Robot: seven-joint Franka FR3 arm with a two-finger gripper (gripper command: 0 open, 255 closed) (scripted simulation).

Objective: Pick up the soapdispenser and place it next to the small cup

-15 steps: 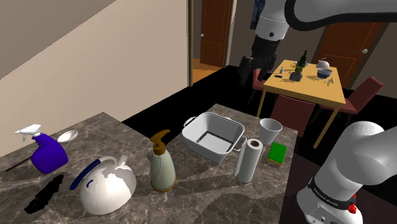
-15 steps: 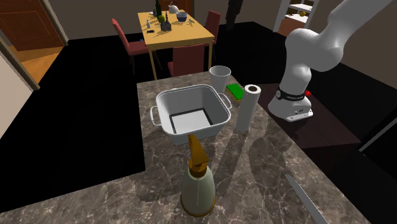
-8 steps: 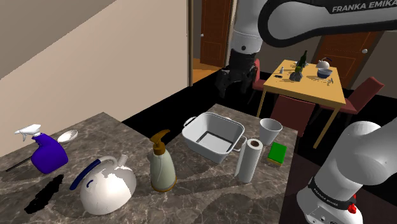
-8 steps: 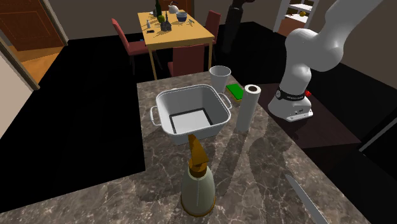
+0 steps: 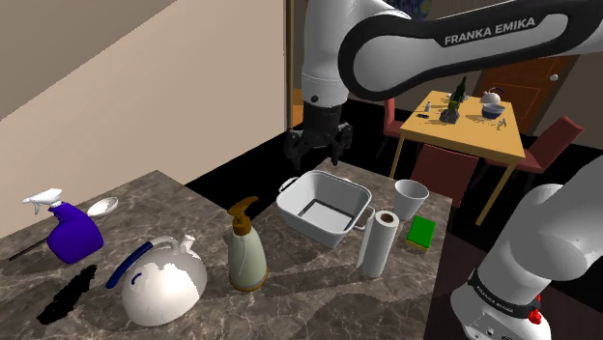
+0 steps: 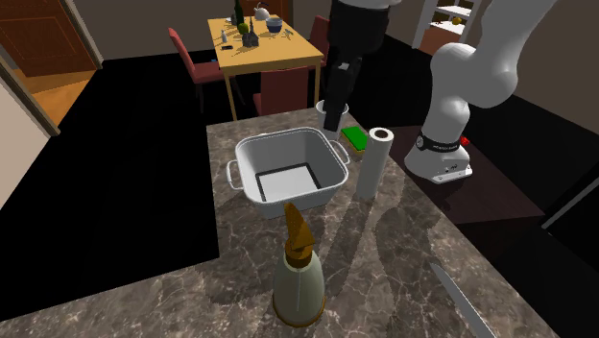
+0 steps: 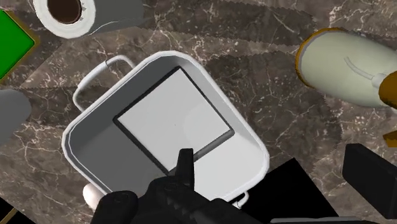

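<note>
On the dark marbled counter (image 5: 319, 295), the soap dispenser (image 5: 246, 253) stood upright, a pale body with a brown pump and brown base, untouched by anything. By the shoulder view it was between a white kettle (image 5: 164, 285) with a blue handle on its left and a white square pan (image 5: 324, 208) with two loop handles up and to its right. In the second exterior view the dispenser (image 6: 299, 278) was nearest the camera, with the pan (image 6: 288, 149) behind it.

Beside the pan stood a paper towel roll (image 5: 378, 243), upright, with a green sponge (image 5: 421, 232) just beside it. The small cup (image 5: 410, 198) rose behind them near the counter's corner, well apart from the dispenser.

Above the pan hovered the black gripper (image 5: 317, 153), pointing down, its jaws spread apart and gripping nothing. From the wrist camera the pan (image 7: 83, 121) lay directly below, the dispenser (image 7: 347, 67) off to one side and the roll (image 7: 63, 9) and sponge (image 7: 9, 44) to the other.

At the shoulder view's far left a purple spray bottle (image 5: 72, 232) stood on the counter. Beyond it all was a yellow dining table (image 5: 464, 126) with red chairs.
</note>
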